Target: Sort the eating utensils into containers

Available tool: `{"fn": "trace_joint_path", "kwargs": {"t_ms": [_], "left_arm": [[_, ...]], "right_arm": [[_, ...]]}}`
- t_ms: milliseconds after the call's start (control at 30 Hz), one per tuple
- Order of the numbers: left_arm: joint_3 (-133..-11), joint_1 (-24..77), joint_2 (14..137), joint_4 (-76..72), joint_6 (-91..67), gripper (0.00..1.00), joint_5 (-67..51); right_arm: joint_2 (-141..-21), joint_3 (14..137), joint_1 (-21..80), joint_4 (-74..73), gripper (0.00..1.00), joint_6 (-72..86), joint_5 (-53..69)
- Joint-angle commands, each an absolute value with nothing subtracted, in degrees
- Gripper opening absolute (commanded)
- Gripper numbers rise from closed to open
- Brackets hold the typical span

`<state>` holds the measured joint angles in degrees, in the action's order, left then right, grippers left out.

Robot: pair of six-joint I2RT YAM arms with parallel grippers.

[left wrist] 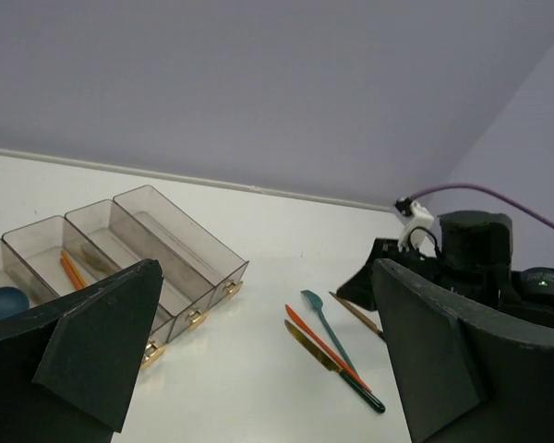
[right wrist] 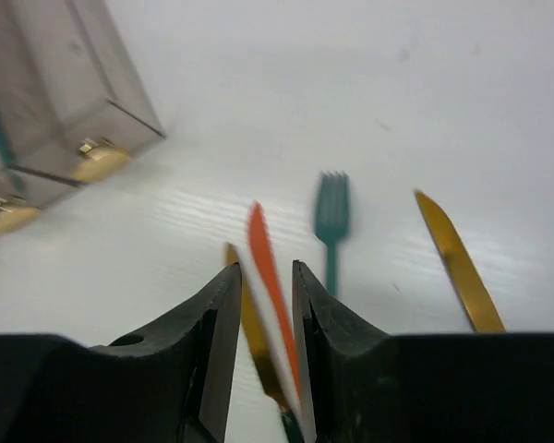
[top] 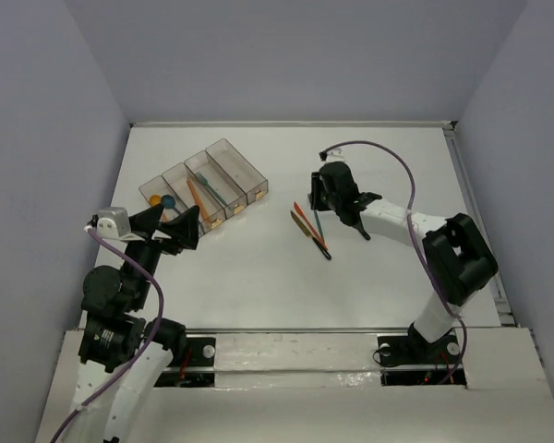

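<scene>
- My left pincer point(top: 169, 222) hangs wide open with nothing in it, at the near-left of the white table point(top: 258, 277), just near of the bins.
- The row of four joined smoky clear plastic bins point(top: 238, 171) lies far-left, running diagonally. The leftmost holds a blue round-bowled spoon point(top: 168, 200). The bins further right hold thin orange pieces point(top: 197, 196) and a teal one, and the rightmost looks bare.
- The loose utensils lie mid-table, well apart from the bins. There is a thin orange plastic knife point(right wrist: 258, 231), and a dull-gold knife with a dark green handle point(left wrist: 307, 342) touching or nearly touching its left side. A teal plastic fork point(right wrist: 332, 217) lies just to their right, and a second gold blade point(right wrist: 457, 263) lies further right.
- My right pincer point(right wrist: 266, 273) is low over that cluster. Its jaws are drawn narrow and hover above the orange knife, with a sliver of table showing in the gap. I judge it is not clamped yet.
- Risks as I see them:
  - The gold knife lies so close that closing may pinch both, and one would land in the wrong bin.
  - The knife is flat and thin, so my tips may skate over it, or it may twist once lifted.
  - Pressing lower could scrape the table and flick the fork away.
  - Carrying left takes me towards my waiting left pincer, and we could collide at the bins.
</scene>
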<state>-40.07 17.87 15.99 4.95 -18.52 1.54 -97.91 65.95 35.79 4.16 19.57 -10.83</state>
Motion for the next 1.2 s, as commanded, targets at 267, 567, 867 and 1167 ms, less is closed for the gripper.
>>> {"fn": "trace_joint_path", "kwargs": {"t_ms": [267,567,867,1167], "left_arm": [[-39.7,17.0,17.8,1.7,-18.5,0.99,0.4],[-39.7,16.4,17.8,1.6,-18.4,0.99,0.4],[-39.7,16.4,17.6,1.5,-18.4,0.99,0.4],[-39.8,16.4,18.1,1.4,-18.4,0.99,-1.4]], "right_arm": [[-104.3,66.0,31.5,-7.1,0.41,15.2,-12.1],[-112.9,73.8,30.9,-8.0,0.37,13.4,-11.2],[-116.6,79.2,29.3,-7.0,0.02,9.4,-12.9],[-110.5,91.3,29.3,-4.8,0.00,5.0,-1.5]]}}
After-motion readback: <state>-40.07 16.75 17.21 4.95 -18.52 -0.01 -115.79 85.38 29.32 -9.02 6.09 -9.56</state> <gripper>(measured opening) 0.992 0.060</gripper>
